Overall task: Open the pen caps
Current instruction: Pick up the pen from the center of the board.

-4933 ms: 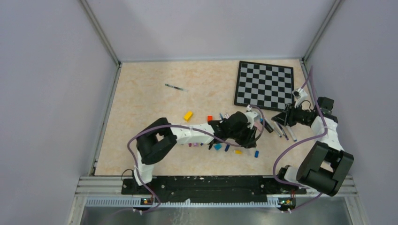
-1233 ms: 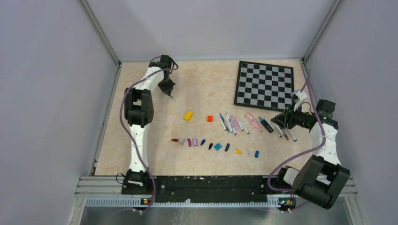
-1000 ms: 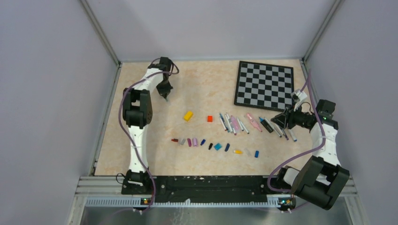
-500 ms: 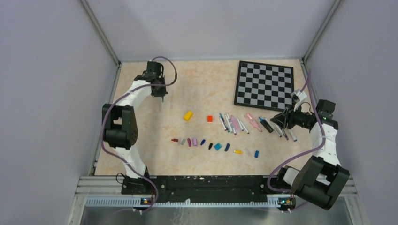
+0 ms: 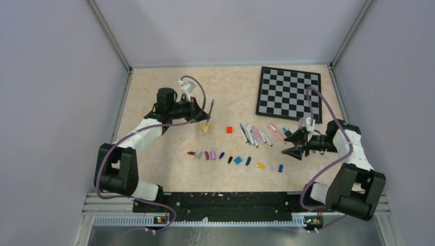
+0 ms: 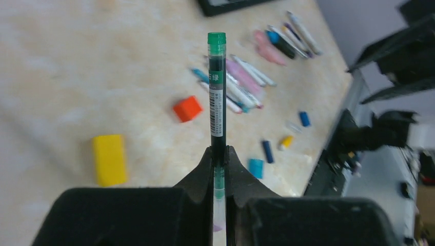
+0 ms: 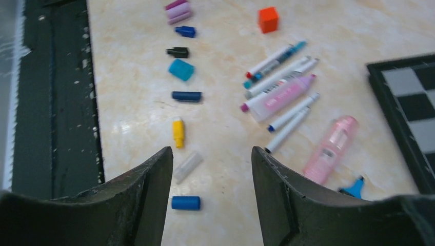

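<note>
A dozen or so loose pen caps (image 5: 238,160) lie in a row across the lower middle of the overhead frame. The pens (image 5: 256,135) are fanned just above them, centre right. One more pen (image 6: 217,87), its green cap (image 6: 216,38) on, is pinched in the left gripper (image 6: 219,159) at centre left, above the yellow block (image 5: 205,126). It seems lifted clear of the table (image 5: 236,92), though the view is poor. The right gripper (image 7: 210,151) hangs with its fingers spread near the row's right end, holding nothing. A red cube (image 5: 229,129) sits beside the pens, and the chessboard (image 5: 289,94) fills the upper right.
</note>
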You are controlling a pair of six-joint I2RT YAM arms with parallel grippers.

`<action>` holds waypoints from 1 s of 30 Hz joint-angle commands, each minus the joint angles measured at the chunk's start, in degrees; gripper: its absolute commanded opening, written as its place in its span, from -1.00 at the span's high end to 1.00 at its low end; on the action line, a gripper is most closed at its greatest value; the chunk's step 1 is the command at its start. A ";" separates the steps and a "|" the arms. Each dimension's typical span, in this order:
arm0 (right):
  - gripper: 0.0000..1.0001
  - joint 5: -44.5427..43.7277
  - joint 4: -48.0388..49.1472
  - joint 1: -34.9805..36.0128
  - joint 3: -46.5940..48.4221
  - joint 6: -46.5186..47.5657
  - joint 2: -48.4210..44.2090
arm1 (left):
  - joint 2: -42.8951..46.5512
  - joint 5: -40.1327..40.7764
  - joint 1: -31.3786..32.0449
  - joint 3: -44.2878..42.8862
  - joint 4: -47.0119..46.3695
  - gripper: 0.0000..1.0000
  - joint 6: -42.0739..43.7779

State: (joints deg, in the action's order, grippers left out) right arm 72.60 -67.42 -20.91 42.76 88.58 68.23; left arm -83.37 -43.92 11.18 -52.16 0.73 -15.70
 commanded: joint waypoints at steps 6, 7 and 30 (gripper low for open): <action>-0.17 -2.19 -18.48 14.23 9.32 37.02 3.50 | -4.14 -14.17 17.29 2.06 -21.42 1.00 -12.54; -0.17 -2.51 -18.30 15.37 10.80 36.65 3.45 | -5.71 -14.93 18.45 1.42 -22.35 1.00 -13.64; -0.14 -22.05 -0.45 37.73 16.51 22.29 -1.19 | -21.12 -20.33 32.83 -10.13 -20.34 1.00 -17.82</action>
State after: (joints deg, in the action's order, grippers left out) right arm 52.86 -69.56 14.15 59.51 109.51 66.83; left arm -103.50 -62.39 42.83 -59.18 -17.78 -33.10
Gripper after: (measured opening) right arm 0.577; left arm 0.081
